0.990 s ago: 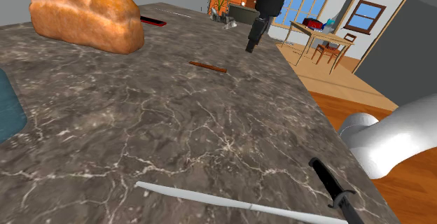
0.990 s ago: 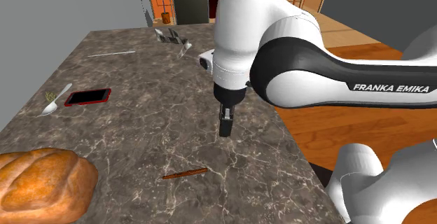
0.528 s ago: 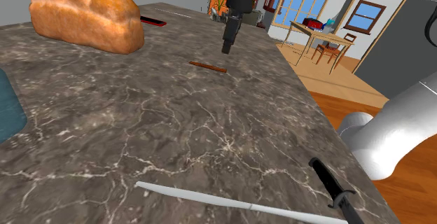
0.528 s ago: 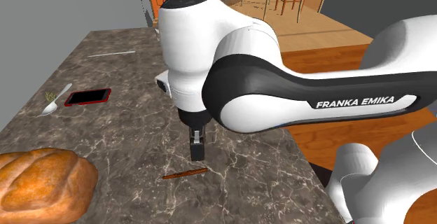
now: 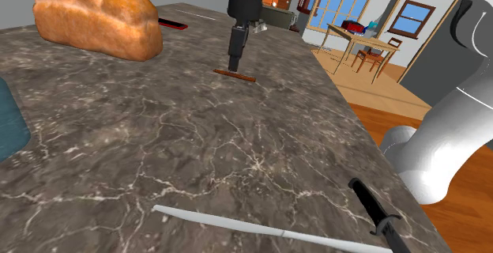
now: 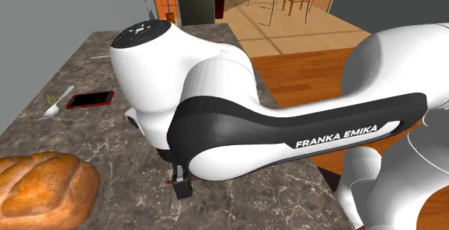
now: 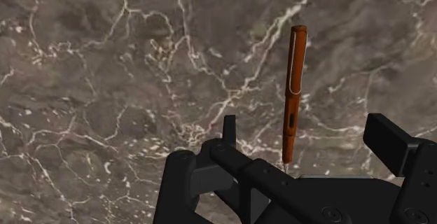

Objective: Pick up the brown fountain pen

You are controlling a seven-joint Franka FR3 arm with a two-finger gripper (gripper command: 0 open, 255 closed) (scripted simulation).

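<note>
The slim brown fountain pen (image 7: 294,82) looks light, stiff, slippery; best pinched mid-barrel. Black fingers (image 7: 392,142) gape wide, holding nothing.

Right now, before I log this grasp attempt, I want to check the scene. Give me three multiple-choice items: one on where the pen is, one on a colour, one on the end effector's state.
1. Where is the pen?
A) flat on the counter, between the end effector's fingers
B) on the counter, outside the fingers
C) lifted off the counter

2. What colour is the phone's rim?
A) blue
B) red
C) green

3. The end effector is:
A) shut on the pen
B) shut on nothing
C) open

Key:
1 A: the wrist view shows the pen lying on the counter between the two fingers.
2 B: a red rim rings the black screen.
3 C: the fingers stand apart, clear of the pen.
</note>
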